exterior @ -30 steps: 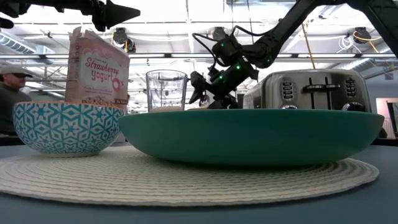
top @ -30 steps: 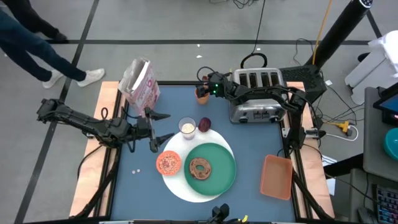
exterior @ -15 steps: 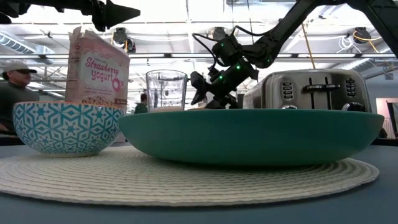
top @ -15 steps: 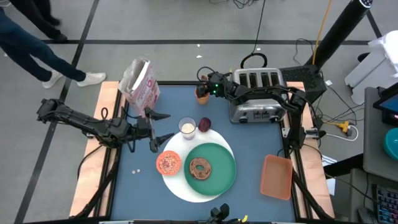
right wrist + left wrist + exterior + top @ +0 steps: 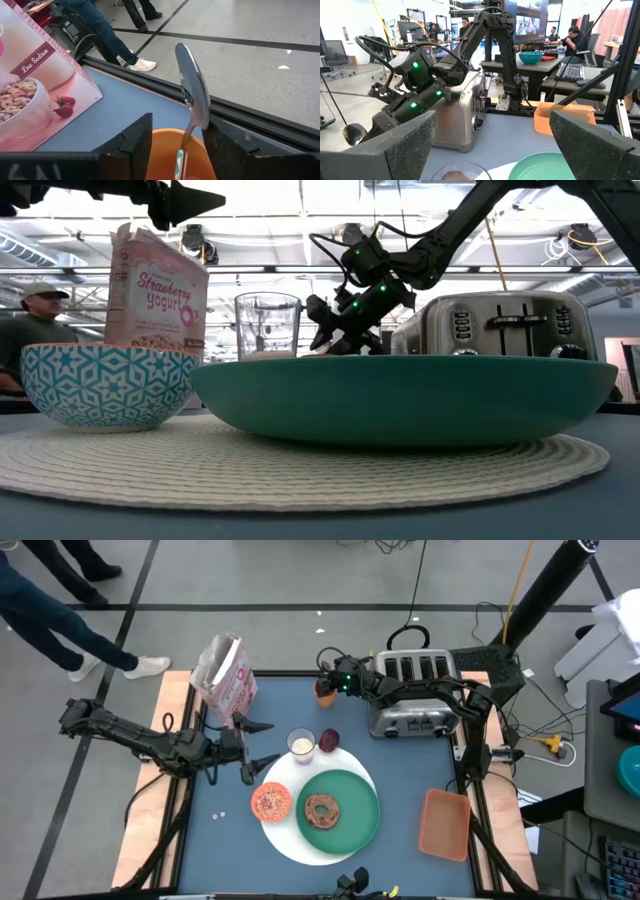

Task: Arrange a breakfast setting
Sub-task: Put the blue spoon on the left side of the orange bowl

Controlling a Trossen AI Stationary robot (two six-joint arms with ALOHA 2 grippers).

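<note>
The round white mat carries the green plate with the brown bagel, the small orange bowl, the glass of milk and the dark red fruit. The pink cereal box stands at the far left. The spoon stands bowl end up in an orange cup by the far edge. My right gripper is open over the cup, one finger on either side of the spoon's handle. My left gripper is open and empty, left of the glass. My right gripper's fingers stand on either side of the spoon's handle, coming slanting down from the table's right. There is a gap on both sides of the handle. Whether the spoon's neck touches the nearer finger, I cannot tell.
The silver toaster stands at the far right under my right arm. The rectangular orange tray lies at the near right. Two cereal pieces lie left of the mat. People walk on the floor beyond the far left corner.
My right gripper has closed partway over the orange cup, as the low view shows. The spoon and the things on the mat have stayed where they were.
</note>
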